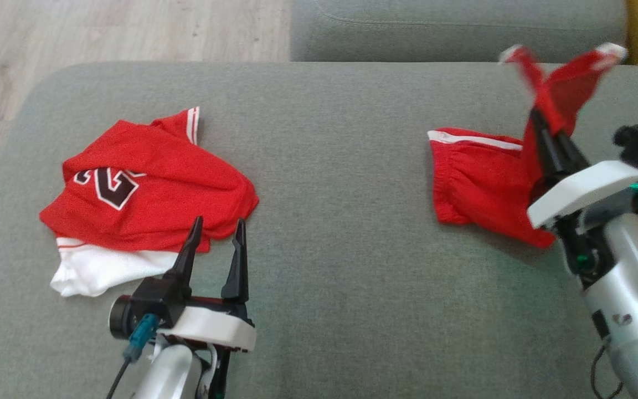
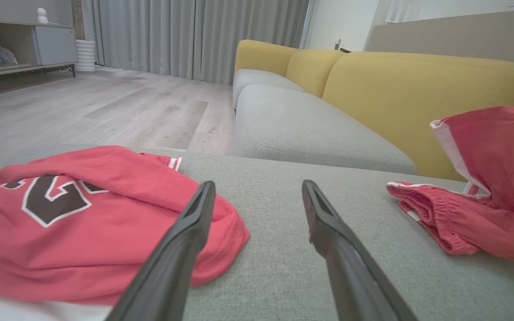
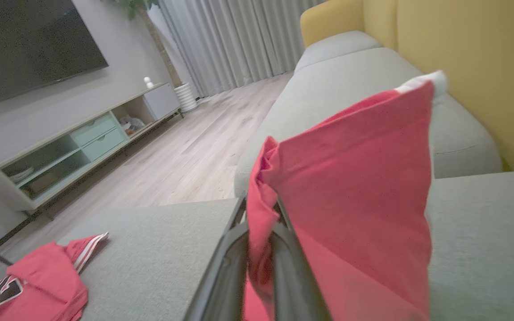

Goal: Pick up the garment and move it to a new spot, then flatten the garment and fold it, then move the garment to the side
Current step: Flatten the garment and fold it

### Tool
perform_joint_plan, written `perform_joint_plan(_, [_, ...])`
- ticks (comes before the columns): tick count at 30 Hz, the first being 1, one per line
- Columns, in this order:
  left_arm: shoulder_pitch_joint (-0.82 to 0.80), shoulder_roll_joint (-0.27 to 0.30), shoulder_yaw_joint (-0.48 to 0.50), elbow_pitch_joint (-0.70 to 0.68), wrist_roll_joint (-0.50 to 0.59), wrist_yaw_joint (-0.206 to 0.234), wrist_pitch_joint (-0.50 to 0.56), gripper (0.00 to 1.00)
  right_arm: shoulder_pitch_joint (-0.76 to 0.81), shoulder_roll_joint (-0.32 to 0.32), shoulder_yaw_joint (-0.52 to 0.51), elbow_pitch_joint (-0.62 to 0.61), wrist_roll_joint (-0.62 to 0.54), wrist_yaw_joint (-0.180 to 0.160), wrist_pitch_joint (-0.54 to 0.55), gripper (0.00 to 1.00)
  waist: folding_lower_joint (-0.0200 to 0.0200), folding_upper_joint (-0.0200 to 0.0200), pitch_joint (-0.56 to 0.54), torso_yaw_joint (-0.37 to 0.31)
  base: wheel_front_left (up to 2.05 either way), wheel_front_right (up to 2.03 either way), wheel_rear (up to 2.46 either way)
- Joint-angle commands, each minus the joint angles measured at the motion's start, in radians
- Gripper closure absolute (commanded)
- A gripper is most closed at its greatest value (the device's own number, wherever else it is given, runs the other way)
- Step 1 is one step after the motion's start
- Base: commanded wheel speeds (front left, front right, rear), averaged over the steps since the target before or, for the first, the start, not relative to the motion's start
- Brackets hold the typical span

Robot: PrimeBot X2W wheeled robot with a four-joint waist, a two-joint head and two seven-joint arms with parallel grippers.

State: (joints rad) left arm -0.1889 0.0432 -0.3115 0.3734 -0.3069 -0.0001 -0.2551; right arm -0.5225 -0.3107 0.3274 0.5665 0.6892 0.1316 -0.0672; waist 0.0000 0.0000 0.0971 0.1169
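The garment, a pair of red shorts (image 1: 479, 177) with white stripes, lies on the right of the grey seat cushion (image 1: 341, 166), with one part pulled up into the air. My right gripper (image 1: 539, 119) is shut on that raised fold; in the right wrist view the red cloth (image 3: 350, 178) drapes over the closed fingers (image 3: 283, 249). My left gripper (image 1: 219, 221) stands open and empty at the near edge of a crumpled red jersey (image 1: 147, 177), its tips just over the cloth's hem. In the left wrist view the fingers (image 2: 185, 249) flank bare cushion, with the shorts (image 2: 484, 214) far right.
The red jersey (image 2: 83, 214) with a dark number and a white layer beneath lies on the cushion's left. A second grey cushion (image 1: 457, 27) lies beyond, against a yellow backrest (image 2: 395, 89). Wooden floor (image 1: 103, 27) runs past the cushion's far left edge.
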Motion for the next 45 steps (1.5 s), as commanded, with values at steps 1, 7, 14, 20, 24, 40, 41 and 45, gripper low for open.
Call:
perform_joint_plan(1, [-0.018, 0.007, 0.033, -0.026, -0.003, 0.003, -0.007, 0.0, -0.017, -0.004, 0.035, -0.031, 0.008, -0.001, -0.006, 1.0, 0.0, 0.0, 0.0, 0.013, 0.0, 0.0, 0.0])
perform_joint_plan(7, [-0.012, 0.007, 0.035, -0.02, -0.003, 0.003, -0.007, 0.0, -0.039, 0.006, 0.153, 0.025, 0.021, -0.001, -0.01, 1.0, 0.0, 0.0, 0.0, 0.038, 0.0, 0.0, 0.0])
perform_joint_plan(14, [-0.015, 0.007, 0.03, -0.017, -0.006, 0.004, -0.007, 0.0, -0.061, 0.005, 0.329, 0.128, -0.003, -0.001, 0.001, 1.0, 0.0, 0.0, 0.004, 0.052, 0.0, 0.0, 0.0])
perform_joint_plan(20, [-0.016, 0.007, 0.032, -0.016, -0.006, 0.006, -0.007, 0.0, -0.074, 0.002, 0.442, 0.197, -0.025, -0.001, -0.008, 0.0, 0.0, 0.0, -0.001, 0.039, 0.0, 0.0, 0.0])
perform_joint_plan(24, [-0.019, 0.007, 0.038, -0.02, -0.003, 0.006, -0.007, 0.0, -0.093, 0.003, 0.466, 0.219, -0.016, -0.001, -0.06, 0.0, 0.0, 0.0, -0.008, 0.005, 0.0, 0.0, 0.0])
perform_joint_plan(40, [-0.036, 0.007, 0.092, -0.144, -0.012, 0.005, -0.007, 0.0, 0.061, 0.021, -0.172, -0.016, -0.307, -0.001, -0.194, 0.0, 0.0, 0.0, -0.017, -0.154, 0.0, 0.0, 0.0])
perform_joint_plan(41, [-0.031, 0.007, 0.09, -0.148, -0.014, 0.006, -0.007, 0.0, 0.107, 0.054, -0.225, -0.062, -0.352, -0.001, -0.194, 0.0, 0.0, 0.0, -0.015, -0.158, 0.0, 0.0, 0.0])
perform_joint_plan(45, [-0.008, 0.007, 0.087, -0.158, -0.023, 0.015, -0.007, 0.0, 0.271, 0.19, -0.348, -0.211, -0.495, -0.001, -0.194, 0.0, 0.0, 0.0, -0.005, -0.168, 0.0, 0.0, 0.0])
